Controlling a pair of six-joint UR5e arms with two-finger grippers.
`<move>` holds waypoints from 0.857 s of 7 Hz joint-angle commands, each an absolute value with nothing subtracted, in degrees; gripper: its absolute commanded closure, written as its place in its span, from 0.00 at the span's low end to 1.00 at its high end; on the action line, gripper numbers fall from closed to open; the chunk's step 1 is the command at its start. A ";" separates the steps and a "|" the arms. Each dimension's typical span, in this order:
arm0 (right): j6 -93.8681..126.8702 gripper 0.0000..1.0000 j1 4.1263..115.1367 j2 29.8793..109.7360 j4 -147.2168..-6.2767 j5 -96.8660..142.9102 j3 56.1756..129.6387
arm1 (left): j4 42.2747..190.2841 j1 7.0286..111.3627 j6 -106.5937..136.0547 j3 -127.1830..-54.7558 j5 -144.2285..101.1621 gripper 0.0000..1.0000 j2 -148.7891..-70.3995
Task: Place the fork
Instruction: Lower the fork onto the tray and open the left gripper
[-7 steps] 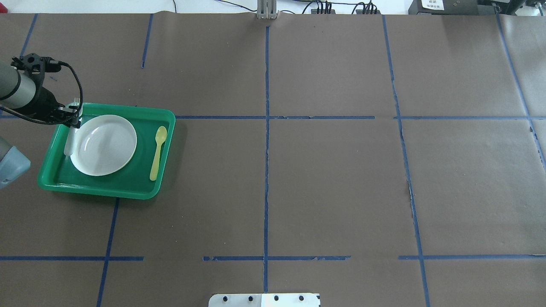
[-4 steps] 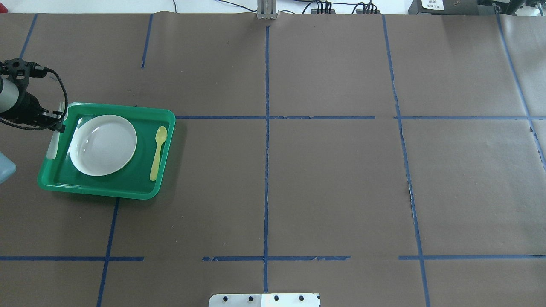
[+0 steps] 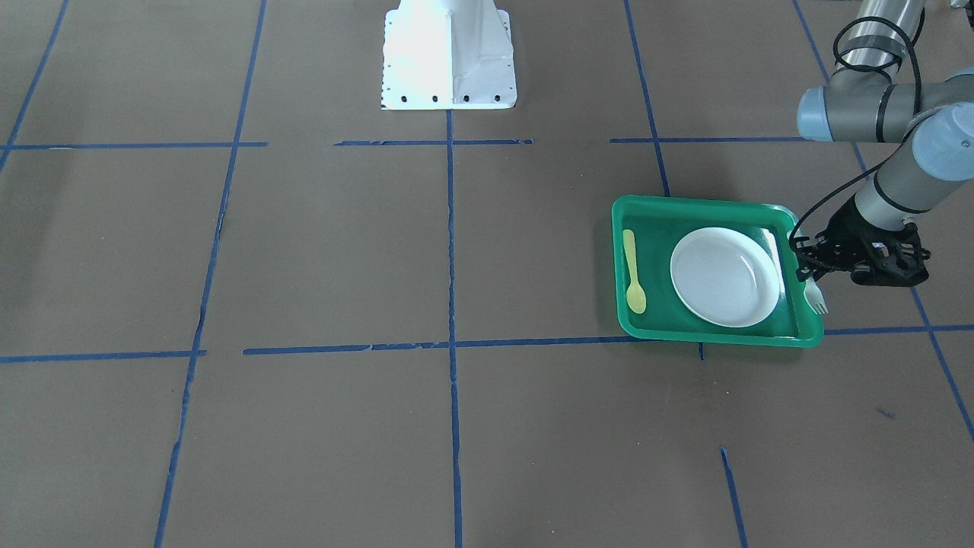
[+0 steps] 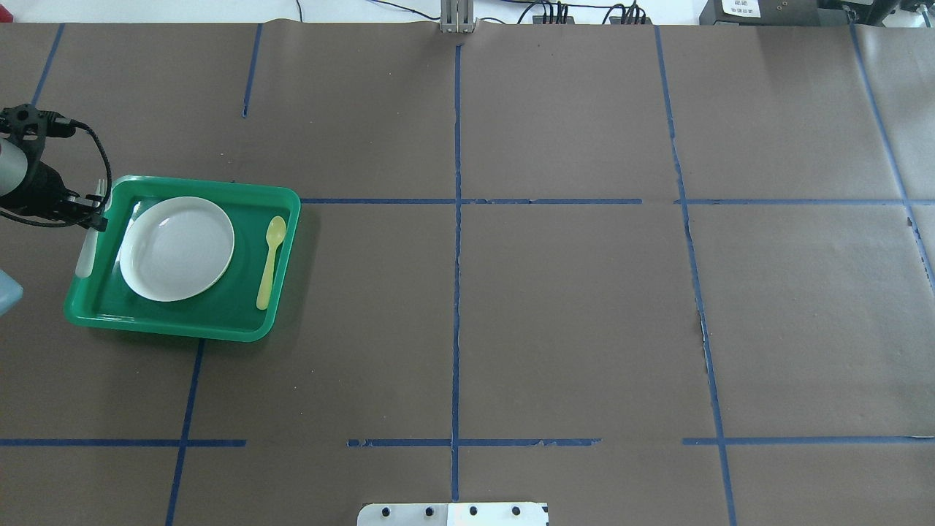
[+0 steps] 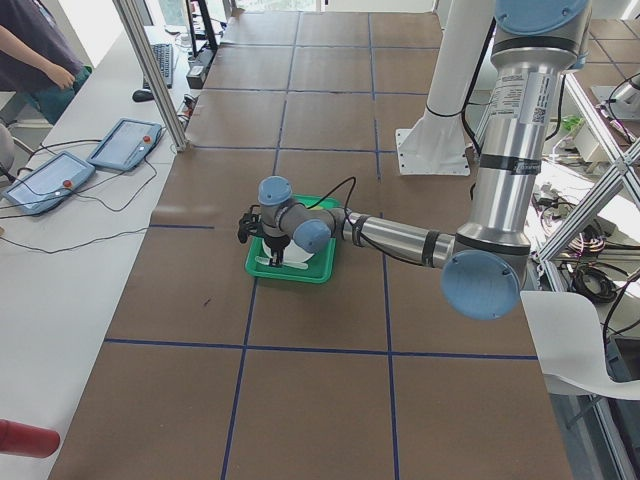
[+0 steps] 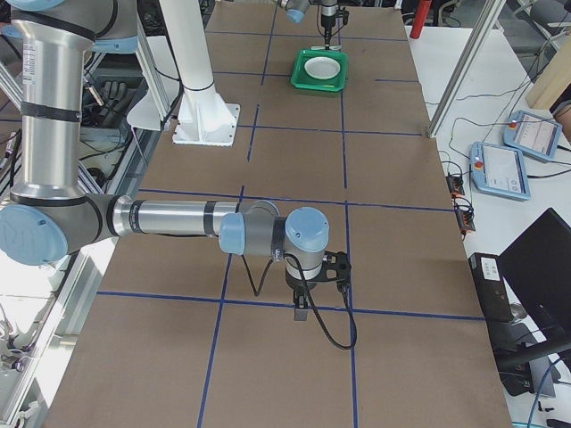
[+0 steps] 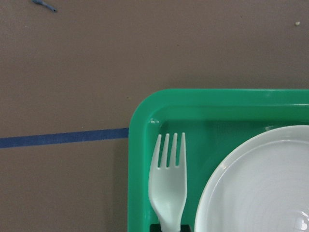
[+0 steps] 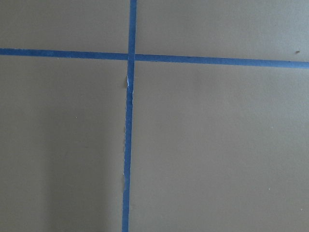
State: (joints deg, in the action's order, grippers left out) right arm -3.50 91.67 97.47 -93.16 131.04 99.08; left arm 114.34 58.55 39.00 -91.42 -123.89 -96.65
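Left arm enters the overhead view at the left edge and in the left side view is stretched out low across the table [image 4: 511,307], wrist bent down. Left gripper [image 4: 93,218] points down over the left rim of the green tray [image 4: 219,330], its fingers pinched on the fork [image 4: 88,248] partway along the handle. The fork lies level in the grip: tines toward the top of the overhead view, handle toward the bottom. There it overlaps the tray's left rim. In the left wrist view its tines sit inside the tray's upper-left corner, just beside the white plate [image 4: 177,248]. I cannot tell if it touches the tray. A yellow spoon [image 4: 270,259] lies in the tray to the right of the plate. Right arm is near in the right side view, elbow folded. Right gripper [image 6: 302,312] points straight down high above the table, near a blue tape crossing [image 8: 130,57]. I cannot tell if its fingers are apart or together.
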 commanded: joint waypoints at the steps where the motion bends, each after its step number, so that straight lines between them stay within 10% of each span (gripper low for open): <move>1: -3.51 0.00 91.67 97.47 -93.16 131.04 99.14 | 114.35 58.19 38.41 -91.06 -123.93 0.29 -96.68; 2: -3.52 0.00 91.67 97.47 -93.16 131.04 99.14 | 114.43 58.27 38.23 -91.14 -124.01 0.00 -96.68; 6: -3.52 0.00 91.67 97.47 -93.16 131.04 99.14 | 111.99 62.20 35.18 -99.89 -126.37 0.00 -93.98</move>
State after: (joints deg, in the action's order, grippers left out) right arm -3.51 91.67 97.47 -93.16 131.05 99.14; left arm 113.28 59.64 37.36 -95.43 -124.73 -95.89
